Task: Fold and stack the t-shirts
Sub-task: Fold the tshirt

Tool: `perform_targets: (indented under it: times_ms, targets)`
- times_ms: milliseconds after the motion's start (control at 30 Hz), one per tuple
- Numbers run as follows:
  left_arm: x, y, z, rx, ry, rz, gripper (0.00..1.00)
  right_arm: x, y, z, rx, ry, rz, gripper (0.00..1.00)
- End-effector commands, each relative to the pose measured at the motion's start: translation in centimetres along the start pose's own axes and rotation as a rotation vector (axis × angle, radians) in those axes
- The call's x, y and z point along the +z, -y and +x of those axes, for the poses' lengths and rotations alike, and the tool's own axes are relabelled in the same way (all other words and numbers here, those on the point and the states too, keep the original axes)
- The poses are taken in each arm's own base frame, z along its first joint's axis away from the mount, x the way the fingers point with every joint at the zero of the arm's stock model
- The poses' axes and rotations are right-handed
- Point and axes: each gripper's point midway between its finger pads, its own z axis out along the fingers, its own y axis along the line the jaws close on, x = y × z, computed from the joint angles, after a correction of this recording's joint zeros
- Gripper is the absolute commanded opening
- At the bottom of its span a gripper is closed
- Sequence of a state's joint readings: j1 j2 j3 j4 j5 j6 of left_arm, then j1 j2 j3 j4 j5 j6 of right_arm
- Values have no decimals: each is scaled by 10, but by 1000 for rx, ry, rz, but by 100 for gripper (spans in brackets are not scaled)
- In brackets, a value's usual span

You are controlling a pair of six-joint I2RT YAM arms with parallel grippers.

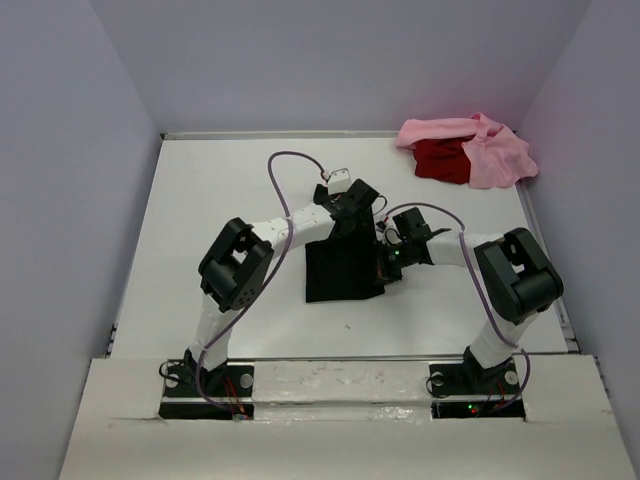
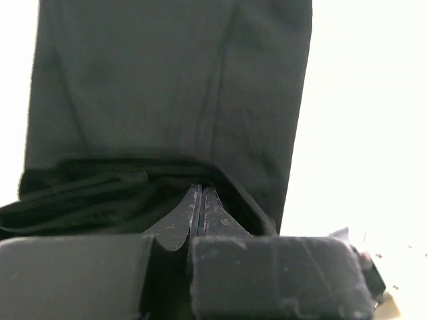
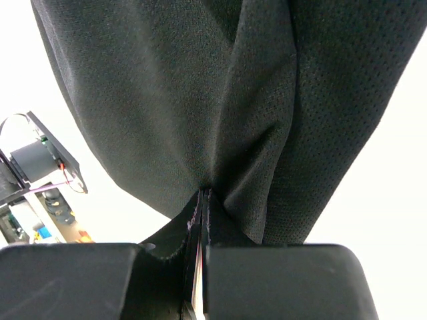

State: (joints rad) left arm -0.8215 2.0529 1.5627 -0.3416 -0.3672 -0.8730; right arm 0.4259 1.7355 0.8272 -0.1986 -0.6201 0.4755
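Left pincer (image 2: 200, 203), right pincer (image 3: 204, 203) clamped on one black t-shirt (image 1: 338, 272); one pink t-shirt (image 1: 497, 160), one red t-shirt (image 1: 441, 160).

1. Overhead view: bright, even light from above; the white table (image 1: 190, 220) shows only faint, soft shadows.
2. Left wrist view: the table glares to blank white at 3 o'clock; the black t-shirt (image 2: 167, 87) looks dim and slightly soft.
3. Right wrist view: shirt weave sharp; white glare at 9 and 3 o'clock.
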Motion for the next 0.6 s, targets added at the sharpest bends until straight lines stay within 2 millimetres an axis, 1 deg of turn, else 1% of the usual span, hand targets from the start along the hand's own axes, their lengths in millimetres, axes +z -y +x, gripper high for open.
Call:
perform_targets:
  times_ms: [0,100,133,167,200,267,300,333,367,400,433,467,500,567]
  targets:
    - [-17,-1,-52,-27,120,-24,0,1,14,11,-7,-14,55,0]
    - [-22,-11,-79,-49,167,-46,0,1,13,11,-9,-13,51,0]
    - [-21,-19,-90,-63,176,-61,0,1,13,11,-11,-13,51,0]
    - [-23,-24,-97,-65,182,-69,0,1,13,10,-12,-13,51,0]
    - [-31,-24,-109,-78,203,-61,0,1,12,10,-11,-14,50,0]
    - [-44,-27,-125,-59,237,-64,0,1,12,10,-13,-13,48,0]
    - [-59,-24,-135,-60,257,-37,0,1,12,9,-12,-12,47,0]
    - [-65,-23,-136,-52,255,-22,0,1,12,9,-13,-13,48,0]
    - [-71,-21,-137,-44,250,0,0,1,11,8,-12,-13,46,0]
    - [-80,-21,-130,-41,219,32,0,2,11,8,-14,-13,46,0]
    - [-83,-23,-124,-46,196,40,0,2,11,8,-13,-14,46,0]
    - [-85,-29,-113,-54,155,32,0,2,11,8,-14,-13,46,0]
    - [-90,-37,-96,-60,103,42,0,2,11,7,-16,-12,45,0]
    - [-94,-46,-73,-100,37,44,0,2,11,7,-14,-13,46,0]
